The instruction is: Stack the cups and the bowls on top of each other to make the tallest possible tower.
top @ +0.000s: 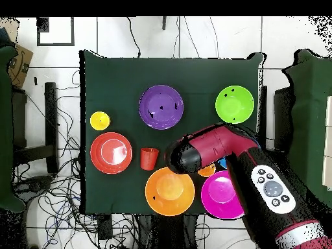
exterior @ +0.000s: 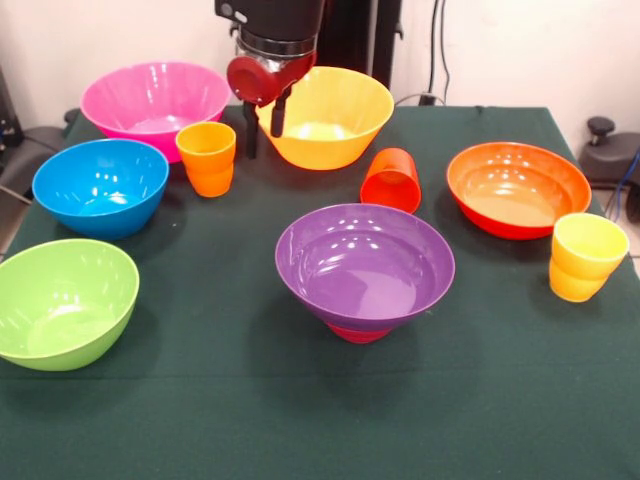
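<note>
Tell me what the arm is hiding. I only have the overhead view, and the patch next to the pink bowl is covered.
Observer: A blue bowl stands there, upright and empty, just in front of the pink bowl as the front view shows it.
Operator: Good. Is the purple one flat on the cloth? From above I can't tell.
Observer: No. The purple bowl is raised off the cloth. It sits on a small red cup, and only that cup's lower edge shows beneath it.
</note>
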Robot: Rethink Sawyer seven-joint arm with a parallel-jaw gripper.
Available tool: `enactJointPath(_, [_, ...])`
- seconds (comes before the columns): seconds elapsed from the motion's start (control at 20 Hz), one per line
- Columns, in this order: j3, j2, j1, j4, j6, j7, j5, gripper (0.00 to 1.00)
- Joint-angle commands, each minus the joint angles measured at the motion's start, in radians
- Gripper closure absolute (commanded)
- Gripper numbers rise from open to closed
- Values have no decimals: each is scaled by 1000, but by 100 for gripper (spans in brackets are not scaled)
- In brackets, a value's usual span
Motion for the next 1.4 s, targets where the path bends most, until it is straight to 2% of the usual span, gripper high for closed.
enactJointPath(0.05, [-48,5,32,-74,-60,6,-109,0])
enactJointPath(0.5, [-77,5,52,-116,-93,47,-151,0])
enactJointPath(0.8, [-135,28,106,-159,-106,110,-206,0])
enactJointPath(1.2, [-276,109,251,-301,-77,327,-321,0])
enactJointPath(1.35, [-339,139,292,-359,-91,516,-274,0])
enactJointPath(1.4, [-370,150,315,-379,-109,584,-289,0])
